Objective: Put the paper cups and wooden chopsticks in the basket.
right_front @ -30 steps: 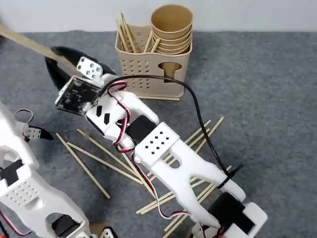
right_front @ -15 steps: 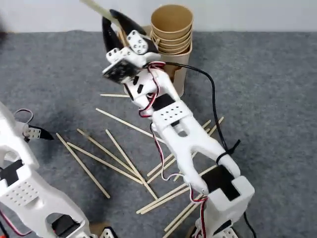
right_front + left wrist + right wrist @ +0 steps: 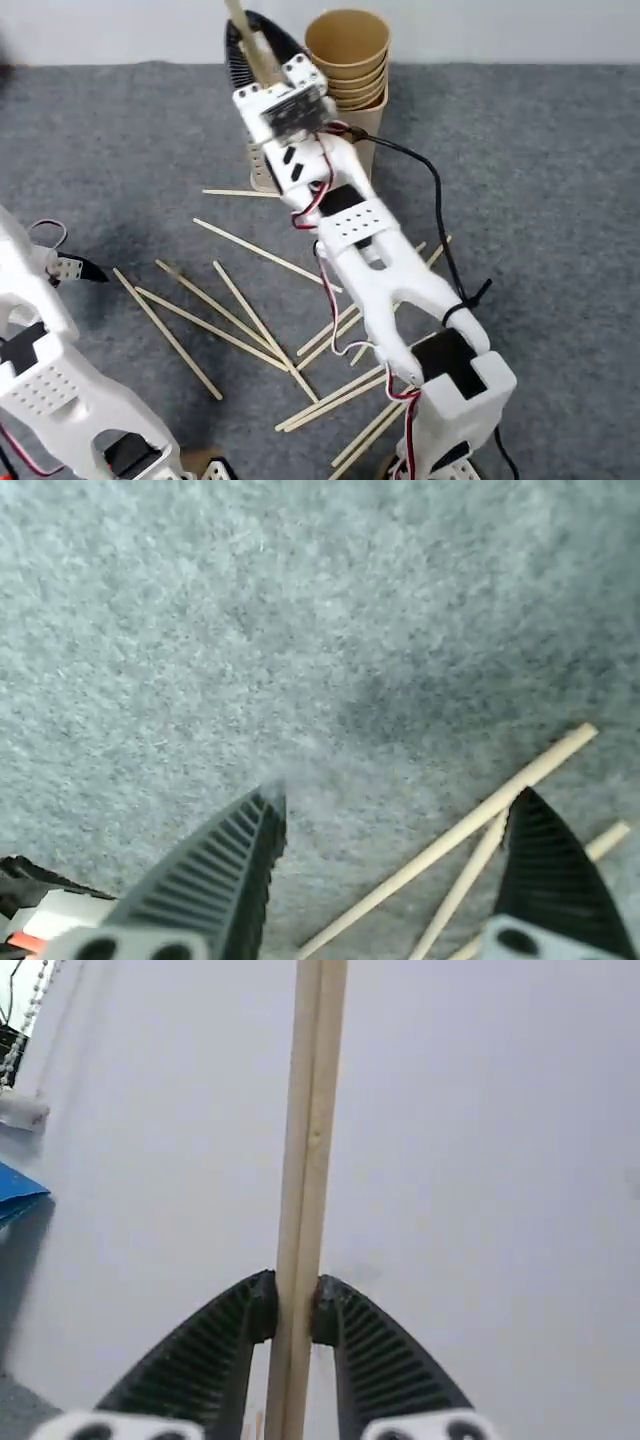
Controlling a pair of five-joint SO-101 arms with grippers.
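Clamped tight in the right jaws: a pair of wooden chopsticks [image 3: 305, 1160], two thin pale sticks pressed side by side. Standing nearly straight up, with the long way running up and down and the top end leaning a little toward the far left in the high view. Held up in the air over the left part of the basket [image 3: 370, 125], lower ends hidden behind the right arm [image 3: 375, 270]. A tan box, that basket, open on top. In its right part, a stack of brown paper cups [image 3: 347, 50], round and smooth, mouths up. Many loose chopsticks [image 3: 210, 320] lying flat on the table [image 3: 540, 200], crossing each other and pointing all sorts of ways. Gray and fuzzy like felt, this table. Left jaws wide apart, gripping nothing, low over the fuzzy table, just beside some of those loose chopsticks.
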